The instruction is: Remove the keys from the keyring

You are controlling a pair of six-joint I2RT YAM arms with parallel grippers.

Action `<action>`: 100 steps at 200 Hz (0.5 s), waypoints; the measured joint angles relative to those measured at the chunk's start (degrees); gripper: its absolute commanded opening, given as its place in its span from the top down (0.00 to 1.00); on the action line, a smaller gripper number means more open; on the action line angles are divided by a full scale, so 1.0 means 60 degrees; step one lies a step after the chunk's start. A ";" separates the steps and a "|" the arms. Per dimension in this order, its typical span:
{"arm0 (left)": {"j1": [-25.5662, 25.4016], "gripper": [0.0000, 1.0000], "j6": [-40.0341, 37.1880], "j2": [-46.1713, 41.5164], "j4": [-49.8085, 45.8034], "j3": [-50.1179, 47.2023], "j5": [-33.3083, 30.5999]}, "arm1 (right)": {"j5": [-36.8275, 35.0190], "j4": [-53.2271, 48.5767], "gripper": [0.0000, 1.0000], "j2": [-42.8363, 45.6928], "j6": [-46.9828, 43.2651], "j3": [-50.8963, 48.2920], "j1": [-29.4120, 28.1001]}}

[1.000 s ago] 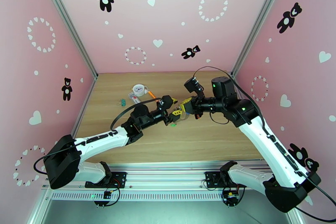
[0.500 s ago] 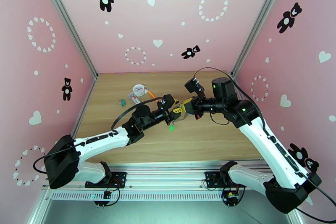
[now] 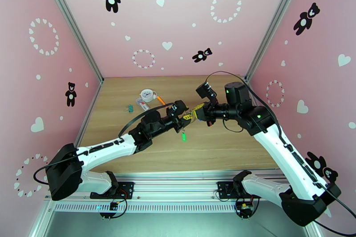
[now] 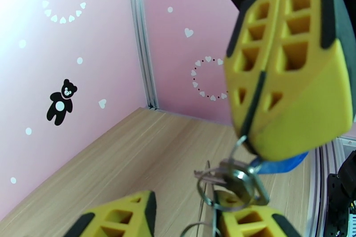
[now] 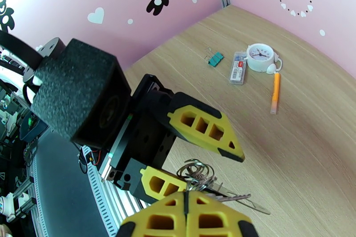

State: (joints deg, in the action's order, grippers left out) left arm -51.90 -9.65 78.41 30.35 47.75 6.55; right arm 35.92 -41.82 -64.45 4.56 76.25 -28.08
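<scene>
1. The table (image 3: 213,153): both arms meet above its middle.
2. The right gripper (image 5: 186,198), reaching from 3 o'clock, has its fingers pressed together on the keyring (image 5: 192,171).
3. The left gripper (image 5: 212,172), reaching from 8 o'clock, has its fingers spread either side of the hanging keys (image 4: 236,181).
4. A blue tag (image 4: 285,164) sits just beside the keys at 3 o'clock.
5. A green tag (image 3: 183,136) shows at 6 o'clock from the grippers.

Pink walls (image 3: 178,20) carry black teddy bears, white hearts and rings of hearts. The counter (image 3: 213,153) is pale wood grain. The left gripper (image 5: 213,172) and right gripper (image 4: 254,146) have yellow jaws with black backs. The keyring (image 4: 204,186) is silvery; the keys (image 4: 238,179) bear a green tag (image 3: 183,136) and a blue tag (image 4: 280,166).
</scene>
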 measured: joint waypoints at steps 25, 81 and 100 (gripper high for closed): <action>0.0000 0.55 0.0000 0.0000 0.0066 0.0029 -0.0033 | 0.0058 0.0007 1.00 0.0000 0.0004 0.0000 0.0000; -0.0157 0.49 -0.0120 0.0000 0.0222 0.0029 -0.0204 | 0.0076 0.0040 1.00 0.0004 0.0113 0.0000 0.0000; -0.0324 0.48 -0.0237 0.0000 0.0233 0.0033 -0.0251 | 0.0051 0.0036 1.00 0.0004 0.0142 0.0000 0.0000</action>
State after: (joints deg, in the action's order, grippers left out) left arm -53.84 -11.07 78.41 31.75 47.94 5.04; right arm 36.23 -41.60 -64.42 5.41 76.25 -28.08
